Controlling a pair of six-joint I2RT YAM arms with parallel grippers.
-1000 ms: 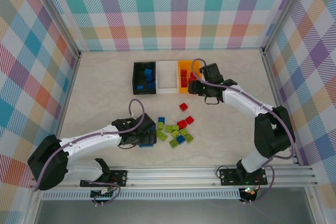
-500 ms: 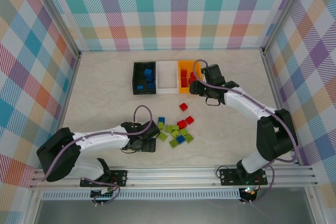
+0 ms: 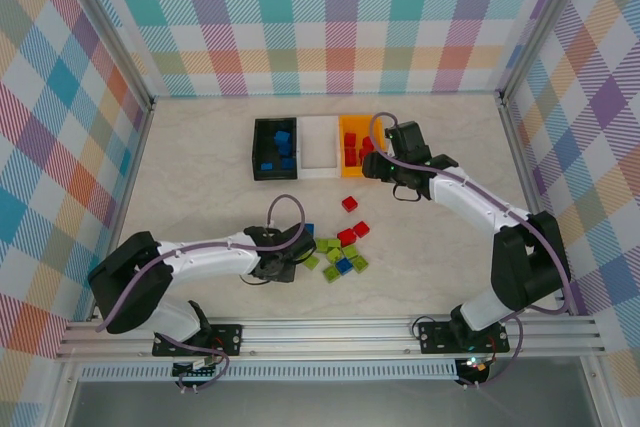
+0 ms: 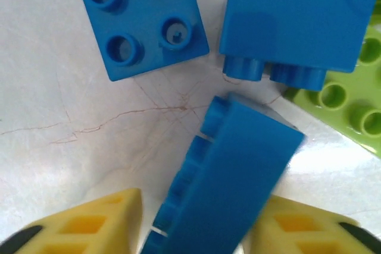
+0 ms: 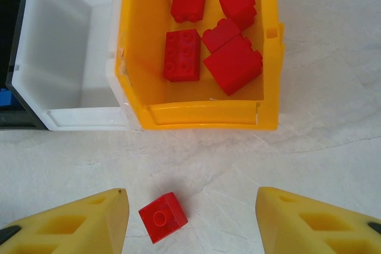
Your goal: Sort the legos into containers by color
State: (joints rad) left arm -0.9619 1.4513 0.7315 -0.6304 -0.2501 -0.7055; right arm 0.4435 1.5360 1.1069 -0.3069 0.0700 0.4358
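Left hand (image 4: 199, 206), wide open a second ago, now closing on blue brick (image 4: 235, 165) at pile's edge on tabletop (image 3: 200, 177); next stop likely black bin (image 3: 258, 152). Right hand (image 5: 190, 197) released, jaws well above and right of loose red brick (image 5: 162, 217) just before orange bin (image 5: 202, 114).

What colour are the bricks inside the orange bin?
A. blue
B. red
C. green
B: the orange bin holds several red bricks, and no other colour lies in it.
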